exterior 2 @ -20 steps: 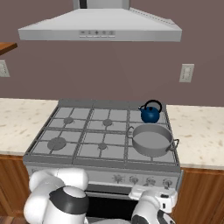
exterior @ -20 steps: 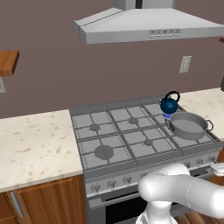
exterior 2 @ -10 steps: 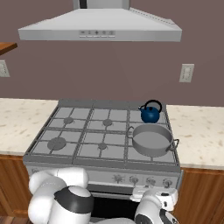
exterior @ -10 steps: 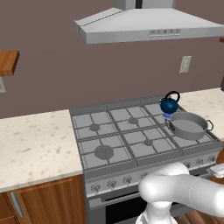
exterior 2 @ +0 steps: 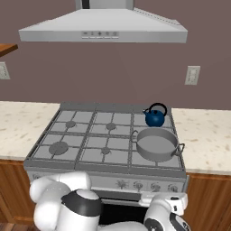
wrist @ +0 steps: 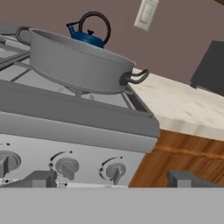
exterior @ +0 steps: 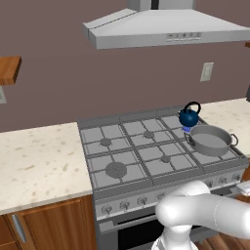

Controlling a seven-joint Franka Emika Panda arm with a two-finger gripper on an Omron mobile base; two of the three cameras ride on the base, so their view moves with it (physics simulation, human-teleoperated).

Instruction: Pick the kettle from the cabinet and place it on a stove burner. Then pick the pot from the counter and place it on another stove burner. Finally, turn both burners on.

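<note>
Hand view is looking up at the stove front (wrist: 74,131) from low down, with the 2 dark fingertips of the gripper (wrist: 111,179) standing wide apart and clamping nothing, 1 tip (wrist: 41,178) rising just under the row of knobs and the other sitting off to the stove's right, below the wood cabinet side. 2 knobs (wrist: 66,167) are showing right above that gap, a 3rd at the picture's left edge. Taking the stove (exterior: 161,156) as the landmark: the pot (exterior: 211,140) is sitting on its front right burner, empty, its 2 loop handles sticking out sideways. The kettle (exterior: 189,116) is standing upright on the back right burner, just behind the pot, and a small blue flame is glowing under it in the left base view. The counter (exterior: 39,163) is running along the stove's left side, and more of it is lying to the stove's right. The range hood (exterior 2: 103,30) is hanging above the stove. The cabinet (exterior: 10,70) is showing as a brown board high on the wall, well to the stove's left.
</note>
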